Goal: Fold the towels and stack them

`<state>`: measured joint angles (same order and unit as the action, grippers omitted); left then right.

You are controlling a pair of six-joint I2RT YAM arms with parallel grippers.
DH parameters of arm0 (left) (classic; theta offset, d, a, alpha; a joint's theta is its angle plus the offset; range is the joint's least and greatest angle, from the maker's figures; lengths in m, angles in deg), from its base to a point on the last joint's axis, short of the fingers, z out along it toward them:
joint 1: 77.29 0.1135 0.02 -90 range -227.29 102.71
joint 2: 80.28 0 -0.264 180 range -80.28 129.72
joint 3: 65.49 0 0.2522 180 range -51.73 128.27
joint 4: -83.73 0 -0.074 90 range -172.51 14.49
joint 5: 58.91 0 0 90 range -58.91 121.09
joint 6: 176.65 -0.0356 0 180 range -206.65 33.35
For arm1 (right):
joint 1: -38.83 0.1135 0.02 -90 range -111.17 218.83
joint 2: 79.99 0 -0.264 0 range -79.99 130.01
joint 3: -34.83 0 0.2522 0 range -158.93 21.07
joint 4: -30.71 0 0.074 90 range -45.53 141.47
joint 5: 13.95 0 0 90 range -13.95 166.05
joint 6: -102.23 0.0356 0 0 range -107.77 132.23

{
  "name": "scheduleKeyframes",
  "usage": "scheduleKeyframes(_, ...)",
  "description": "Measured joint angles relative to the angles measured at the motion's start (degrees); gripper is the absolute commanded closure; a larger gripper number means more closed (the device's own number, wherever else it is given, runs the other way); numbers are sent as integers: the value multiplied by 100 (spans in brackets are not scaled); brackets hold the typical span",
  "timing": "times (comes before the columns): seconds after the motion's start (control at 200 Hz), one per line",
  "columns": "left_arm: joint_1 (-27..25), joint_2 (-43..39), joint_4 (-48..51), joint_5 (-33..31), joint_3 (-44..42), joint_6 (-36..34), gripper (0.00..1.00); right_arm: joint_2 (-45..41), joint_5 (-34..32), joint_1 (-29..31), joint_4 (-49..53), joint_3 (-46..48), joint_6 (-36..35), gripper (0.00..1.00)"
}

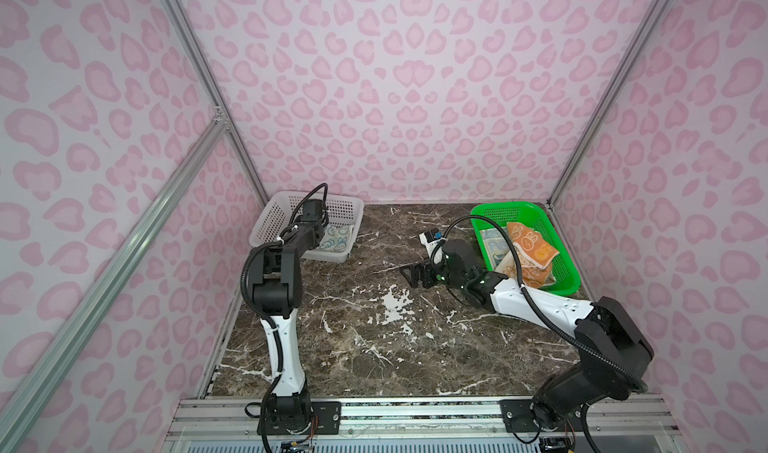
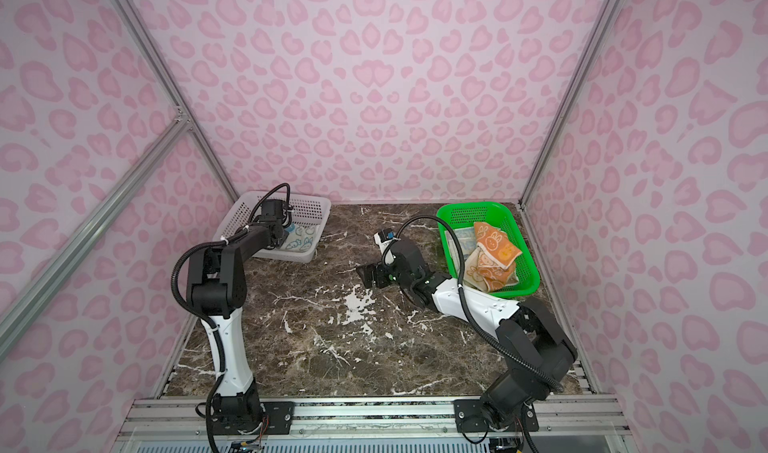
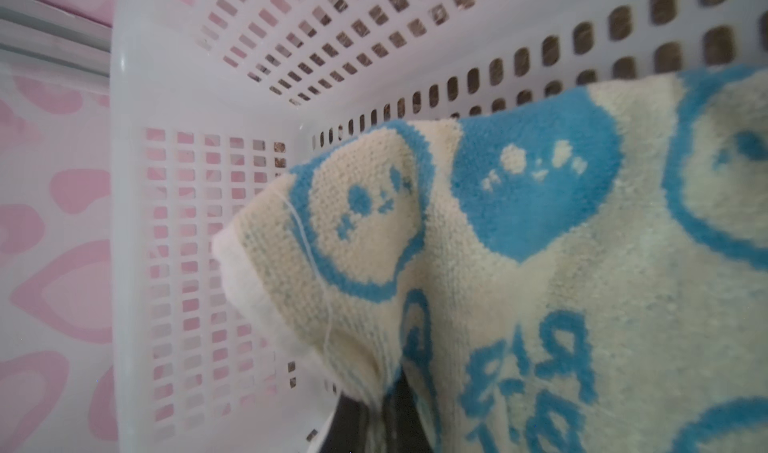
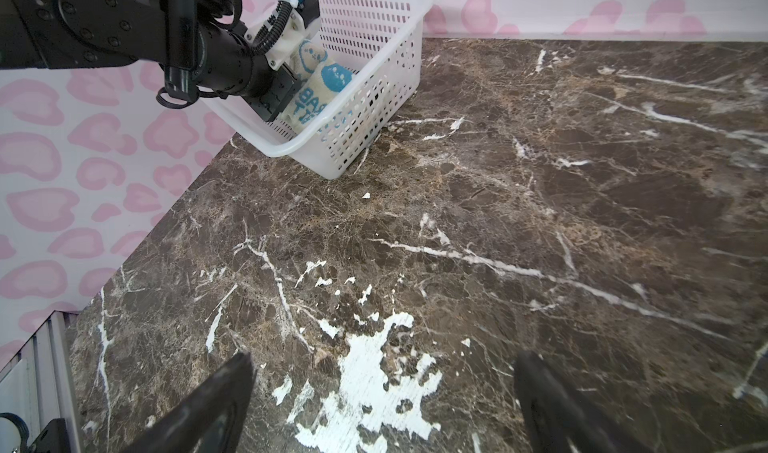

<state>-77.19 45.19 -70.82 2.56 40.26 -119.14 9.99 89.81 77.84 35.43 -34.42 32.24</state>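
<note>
Top views: left arm reaches fwd into the white basket at the far-left corner of the desk. Its wrist covers the left hand, so the grip can't be read from up here. A cream-blue towel shows inside that basket, just beside the wrist. Right arm lies low across the desk, w/ the right hand over bare marble near the middle, apart from the green basket at far right. In the green basket an orange bunny towel sits crumpled on top of a flat lettered towel. Same layout in both top views

Left wrist view: cream-blue towel fills most of the frame, w/ blue bunny faces & block letters. A bunched edge runs down into the dark fingers, which are clamped tight on it. The white basket's perforated walls are right behind the cloth, pink-patterned wall beyond

Right wrist view: right hand's two fingers stand spread wide w/ nothing btwn them, only marble w/ white patches below. Further off, the left hand is inside the white basket w/ the cream-blue towel held up against it. The cloth's lower end is down in the basket, not on the desk
</note>
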Motion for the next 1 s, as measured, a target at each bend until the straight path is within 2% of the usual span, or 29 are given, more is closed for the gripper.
scheduleKeyframes(0.665, 516, 426, -85, -92, 315, 105, 96, 210, 87, -50, -4, -26, 39, 1)
scheduleKeyframes(0.755, 553, 426, -111, -63, 317, 107, 80, 219, 109, -55, -7, -46, 42, 1)
scheduleKeyframes(0.765, 553, 426, -111, -55, 317, 107, 71, 219, 109, -55, -7, -46, 39, 1)
scheduleKeyframes(0.77, 553, 426, -109, -52, 317, 105, 59, 219, 109, -55, -7, -48, 42, 1)
scheduleKeyframes(0.785, 553, 426, -109, -37, 317, 109, 42, 219, 109, -55, -7, -48, 42, 1)
scheduleKeyframes(0.805, 553, 428, -107, -33, 321, 116, 10, 221, 111, -55, -7, -50, 42, 1)
scheduleKeyframes(0.815, 551, 428, -107, -33, 323, 122, 1, 223, 114, -57, -7, -52, 42, 1)
scheduleKeyframes(1.0, 546, 437, -109, 11, 540, 356, 2, 254, 129, -66, -7, -55, 44, 1)
